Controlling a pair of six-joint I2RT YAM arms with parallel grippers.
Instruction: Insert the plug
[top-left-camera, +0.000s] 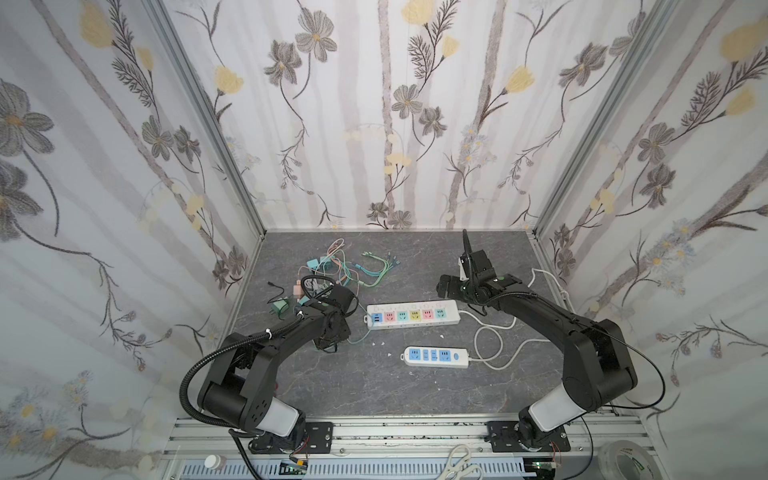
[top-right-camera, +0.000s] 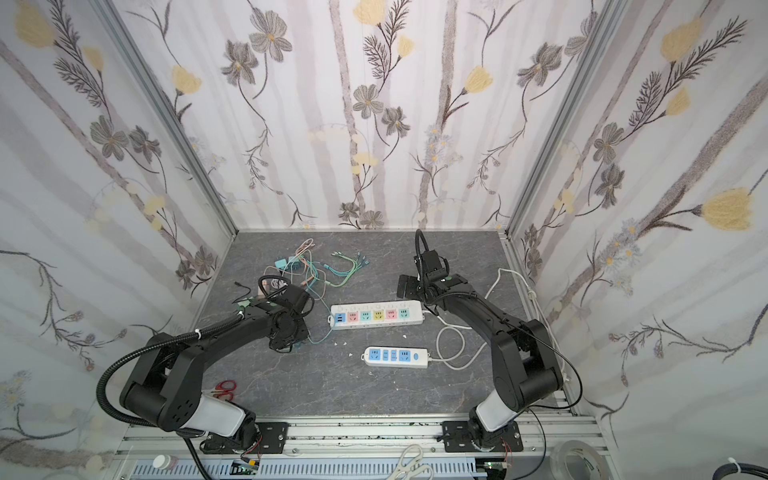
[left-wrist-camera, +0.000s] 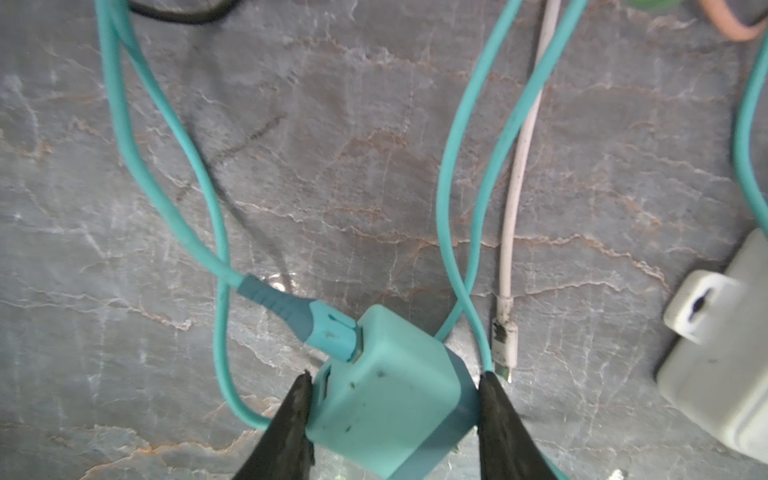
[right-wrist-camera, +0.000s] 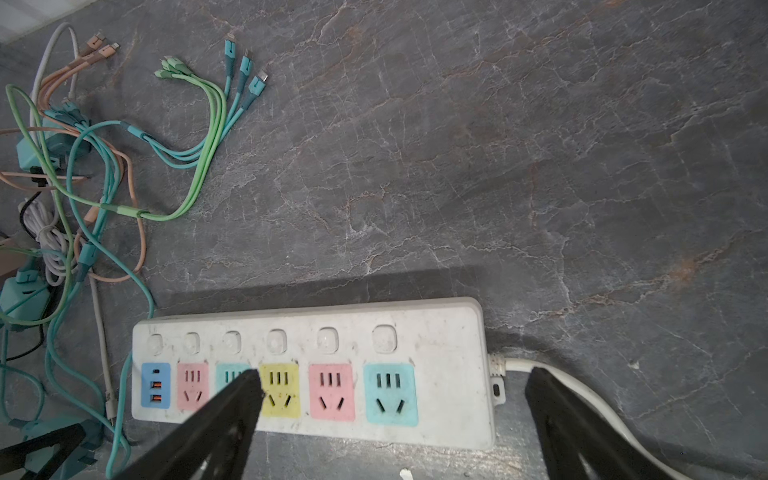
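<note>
Left wrist view: plug (left-wrist-camera: 390, 399), a teal cube, between the fingertips of the left claw (left-wrist-camera: 395, 378), one tip at each side face, touching or barely off. Clamped or not: cannot tell. Sits at worktop (left-wrist-camera: 374, 145) level, with a teal cable (left-wrist-camera: 286, 309) plugged into one face. Prongs hidden.

Target, judged: long strip (top-left-camera: 413, 313), just right of the plug, long axis running left to right, sockets facing up. Probably calls for a lift and a short carry to the right, prongs turned downward. Left arm far nearer the plug. Right claw (right-wrist-camera: 395, 376) by the long strip's right end, above it, spread wide and empty.

Counted:
- two arms, two claws
- two strips, with the short strip (top-left-camera: 436, 357) nearer than the long one
- on the long strip, five sockets (two pink, two teal, one yellow), one blue USB block and six buttons
- on the short strip, two blue sockets
- at least three teal cubes (right-wrist-camera: 20, 291), plug included
- one tangle (top-left-camera: 332, 270) of cables at far left, too knotted to count
</note>
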